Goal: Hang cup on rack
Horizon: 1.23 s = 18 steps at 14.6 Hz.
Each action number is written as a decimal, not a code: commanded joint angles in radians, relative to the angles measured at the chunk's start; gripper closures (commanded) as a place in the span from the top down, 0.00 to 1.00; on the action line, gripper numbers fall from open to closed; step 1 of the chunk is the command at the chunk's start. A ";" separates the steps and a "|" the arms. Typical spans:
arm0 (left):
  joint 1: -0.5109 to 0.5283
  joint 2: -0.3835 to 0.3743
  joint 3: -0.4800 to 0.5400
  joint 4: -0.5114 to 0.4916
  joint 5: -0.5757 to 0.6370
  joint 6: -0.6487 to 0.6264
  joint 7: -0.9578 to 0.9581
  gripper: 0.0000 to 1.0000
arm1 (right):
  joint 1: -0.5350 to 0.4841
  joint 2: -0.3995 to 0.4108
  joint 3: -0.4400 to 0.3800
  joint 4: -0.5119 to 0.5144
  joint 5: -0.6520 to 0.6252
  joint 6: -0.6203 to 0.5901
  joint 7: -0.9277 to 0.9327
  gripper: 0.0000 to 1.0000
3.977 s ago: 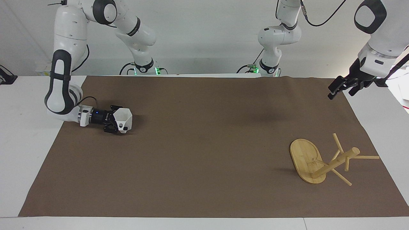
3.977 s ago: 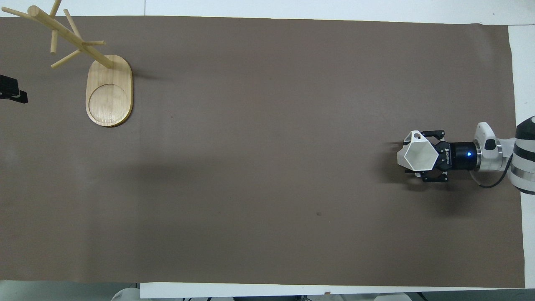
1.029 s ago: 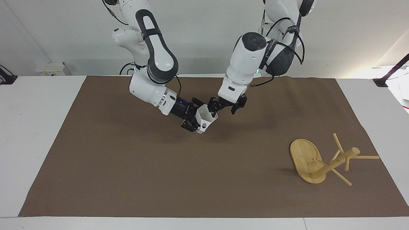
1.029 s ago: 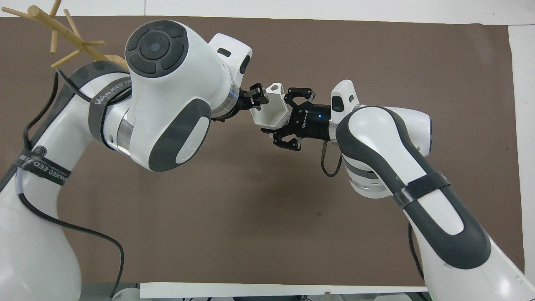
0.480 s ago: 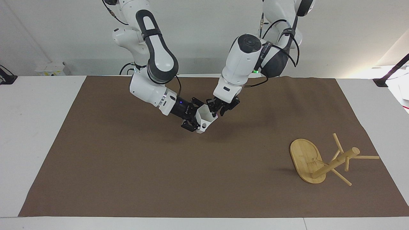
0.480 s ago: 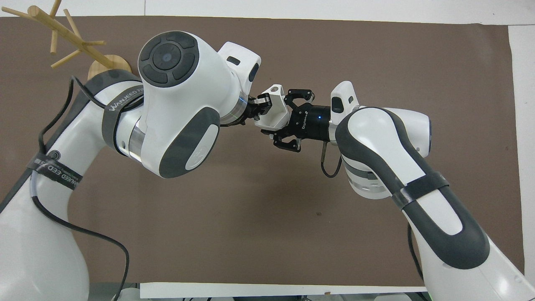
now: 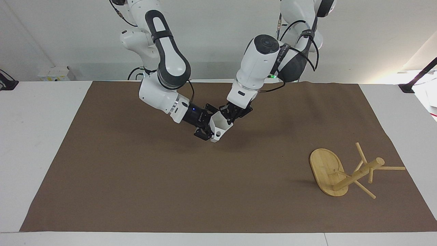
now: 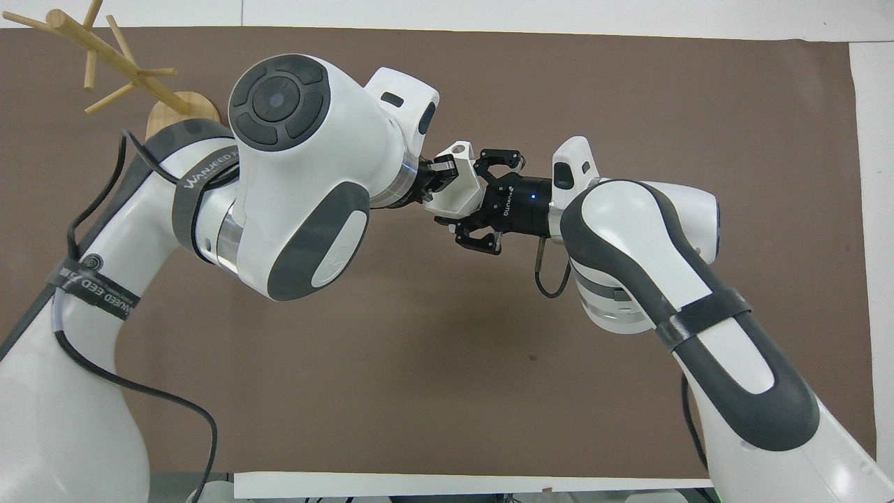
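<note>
The small white faceted cup (image 7: 218, 127) (image 8: 457, 190) hangs in the air over the middle of the brown mat, tilted with its mouth toward the left arm. My right gripper (image 7: 212, 127) (image 8: 469, 199) is shut on the cup's body from the base side. My left gripper (image 7: 228, 118) (image 8: 436, 175) meets it from the other end and is shut on the cup's rim. The bamboo rack (image 7: 356, 173) (image 8: 112, 52) stands on the mat toward the left arm's end of the table, away from both grippers. My left arm hides part of its oval base in the overhead view.
The brown mat (image 7: 136, 188) covers most of the white table. Both arms reach in over its middle and meet there. A black stand (image 7: 414, 82) sits at the table's corner past the rack's end.
My left gripper has moved in onto the cup's rim and closed on it. The right gripper keeps its hold on the cup, which has moved up and over to the middle of the mat.
</note>
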 commanded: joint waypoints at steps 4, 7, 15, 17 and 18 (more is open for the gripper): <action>-0.004 -0.026 0.008 -0.040 0.004 0.026 0.028 0.00 | -0.033 -0.048 0.000 -0.024 0.001 -0.022 -0.011 0.99; -0.002 -0.023 0.012 -0.029 0.011 0.049 0.023 0.00 | -0.076 -0.077 -0.002 -0.043 -0.017 -0.052 -0.011 0.99; 0.189 -0.170 0.022 -0.205 -0.003 0.209 -0.001 0.00 | -0.459 -0.085 -0.007 0.023 -0.538 -0.483 -0.022 0.99; 0.231 -0.245 0.024 -0.363 -0.003 0.410 -0.003 0.00 | -0.525 -0.092 -0.007 0.060 -0.692 -0.528 -0.016 0.99; 0.249 -0.270 0.022 -0.445 -0.003 0.541 -0.003 0.00 | -0.548 -0.095 -0.007 0.075 -0.761 -0.539 -0.011 0.99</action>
